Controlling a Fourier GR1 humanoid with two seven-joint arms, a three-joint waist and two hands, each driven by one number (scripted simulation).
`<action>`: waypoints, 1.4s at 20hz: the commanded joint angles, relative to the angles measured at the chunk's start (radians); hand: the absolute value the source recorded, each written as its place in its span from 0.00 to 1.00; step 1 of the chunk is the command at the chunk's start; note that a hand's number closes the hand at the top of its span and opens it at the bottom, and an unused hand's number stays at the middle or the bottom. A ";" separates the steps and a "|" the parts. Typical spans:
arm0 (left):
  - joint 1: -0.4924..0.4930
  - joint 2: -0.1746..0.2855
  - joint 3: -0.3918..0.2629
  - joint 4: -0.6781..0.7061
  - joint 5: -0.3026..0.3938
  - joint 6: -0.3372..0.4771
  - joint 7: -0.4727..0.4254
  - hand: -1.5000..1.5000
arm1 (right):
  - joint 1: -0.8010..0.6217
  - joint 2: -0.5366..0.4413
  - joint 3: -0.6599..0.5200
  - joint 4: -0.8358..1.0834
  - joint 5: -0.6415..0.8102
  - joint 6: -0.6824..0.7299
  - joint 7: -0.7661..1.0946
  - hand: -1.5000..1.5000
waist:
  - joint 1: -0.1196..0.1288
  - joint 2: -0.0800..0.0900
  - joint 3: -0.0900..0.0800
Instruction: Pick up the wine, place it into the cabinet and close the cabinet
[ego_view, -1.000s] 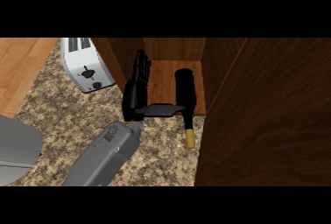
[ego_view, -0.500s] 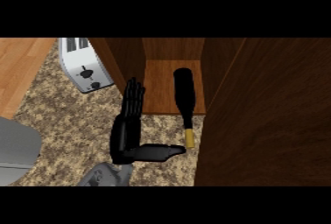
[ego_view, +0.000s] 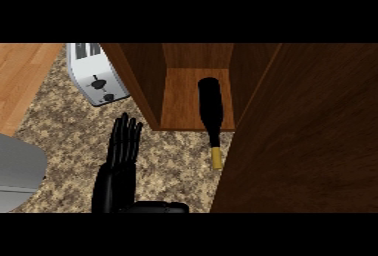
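Left hand (ego_view: 118, 170) hangs low over the table (ego_view: 66, 130), in front of the cabinet (ego_view: 140, 80) and off its left wall. Its fingers (ego_view: 125, 135) are straight and held together, pointing toward the cabinet, with the thumb stuck out sideways, and it holds nothing. The right hand is nowhere to be seen.

From that hand the wine (ego_view: 209, 100) lies ahead and to the right. It is on its side on the cabinet's floor, with its fat end deep inside. Its long axis runs almost straight out of the cabinet's mouth, so the neck and the gold cap (ego_view: 215, 159) poke past the front edge and hang over the table.

Right of the cabinet's mouth stands the open door (ego_view: 310, 140), close beside the cap. To my eye the closing turns on that neck. The hand sits left of it while the door must swing in from the right, and the jutting cap may well stop the door.
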 joint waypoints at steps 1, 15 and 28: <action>0.104 0.102 0.031 -0.105 0.017 -0.051 -0.014 0.00 | 0.041 -0.045 0.094 -0.188 -0.104 0.046 0.093 1.00 | 0.003 0.001 -0.001; 0.358 0.271 0.216 -0.242 0.124 -0.215 -0.114 0.00 | -0.175 0.145 0.377 -0.083 0.052 -0.077 0.265 1.00 | 0.016 -0.003 -0.006; 0.475 0.410 0.433 -0.300 0.303 -0.431 -0.102 0.00 | -0.638 0.247 0.404 0.277 0.071 -0.455 0.237 1.00 | 0.058 0.004 -0.006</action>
